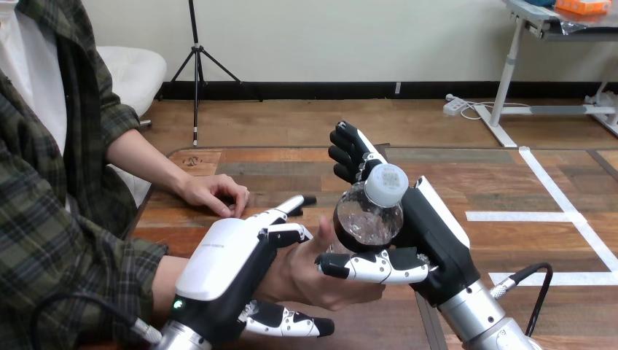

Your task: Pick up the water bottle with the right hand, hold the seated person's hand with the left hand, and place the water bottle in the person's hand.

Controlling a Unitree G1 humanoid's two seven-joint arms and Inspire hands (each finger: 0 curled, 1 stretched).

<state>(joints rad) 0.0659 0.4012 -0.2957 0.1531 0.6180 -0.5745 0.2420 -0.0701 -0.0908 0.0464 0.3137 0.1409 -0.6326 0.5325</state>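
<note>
— Wooden planks make up the table (510, 182), with white tape lines (554, 197) marked on its right part. Where is the water bottle (364, 219)?

— Off the table, up in the air near the middle. It sits in the right hand (430, 233), tipped so that its white cap (386, 184) faces up and toward the camera.

— How does that hand grip it?

— With the hand open. Its fingers (348, 153) stand straight up beyond the clear body, and its thumb (375, 267) crosses under the near side.

— And the person's hand (306, 275)?

— It lies thumb up just below and left of the bottle, reaching in from the left. The person's thumb rises right beside the bottle's body. I cannot tell whether the two touch.

— What about the left hand (226, 266)?

— It is loosely open around the person's hand near the wrist, white back uppermost. Fingers lie over the top of it, and the robot's thumb (288, 322) runs underneath. One finger sticks out straight past the rest, pointing across the table.

— Anything else on the table?

— The person's other hand (215, 195) rests on the wood farther back at the left, fingers bent down, well apart from the bottle.
</note>
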